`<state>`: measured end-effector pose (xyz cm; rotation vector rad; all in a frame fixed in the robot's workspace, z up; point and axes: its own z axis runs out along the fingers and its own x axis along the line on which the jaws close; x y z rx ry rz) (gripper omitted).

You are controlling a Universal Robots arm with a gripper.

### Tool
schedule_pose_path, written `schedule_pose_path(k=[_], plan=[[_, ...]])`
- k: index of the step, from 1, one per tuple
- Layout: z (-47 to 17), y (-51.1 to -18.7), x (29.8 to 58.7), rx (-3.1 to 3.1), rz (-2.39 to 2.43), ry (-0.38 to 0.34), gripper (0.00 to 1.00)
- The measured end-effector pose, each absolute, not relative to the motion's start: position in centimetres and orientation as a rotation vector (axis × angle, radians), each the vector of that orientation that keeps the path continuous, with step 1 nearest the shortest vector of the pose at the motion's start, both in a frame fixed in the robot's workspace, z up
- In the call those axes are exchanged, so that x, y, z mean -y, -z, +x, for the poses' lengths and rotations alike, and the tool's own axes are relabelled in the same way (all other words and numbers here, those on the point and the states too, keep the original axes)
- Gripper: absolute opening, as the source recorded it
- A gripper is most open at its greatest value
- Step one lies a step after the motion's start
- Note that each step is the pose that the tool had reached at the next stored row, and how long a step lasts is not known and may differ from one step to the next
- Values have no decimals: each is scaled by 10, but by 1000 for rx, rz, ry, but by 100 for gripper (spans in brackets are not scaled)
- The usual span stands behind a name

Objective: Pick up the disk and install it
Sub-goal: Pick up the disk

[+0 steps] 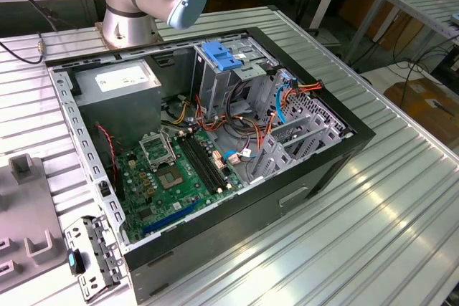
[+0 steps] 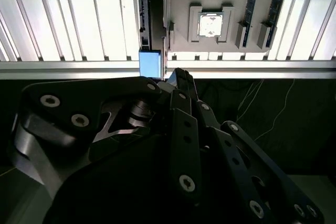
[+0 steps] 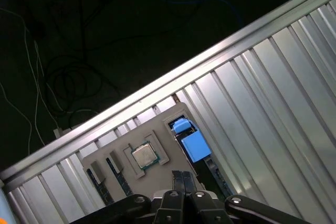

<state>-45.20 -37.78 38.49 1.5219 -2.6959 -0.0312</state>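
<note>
Hovering wrist-down over grey fixture (image 3: pixel 157 128), end effector (image 3: pixel 182 173) closed on nothing, disk (image 3: pixel 192 142) standing in slot beneath.

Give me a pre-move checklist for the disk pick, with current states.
1. Jaws open: not ok; the gripper has its jaws shut and empty.
2. Target identified: cannot tell; a blue part sits in a dark slot beside the grey tray, and little else of it shows.
3. Gripper apart from blue part: ok, it hangs above it.
4. Case open: ok.
5. Cage free: cannot tell; orange cables lie beside it.
</note>
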Motion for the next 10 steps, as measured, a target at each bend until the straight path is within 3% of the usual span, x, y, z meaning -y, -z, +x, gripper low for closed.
schedule_pose_path(k=[10], plan=[[-452,-385,378,2689,1534,31,11]])
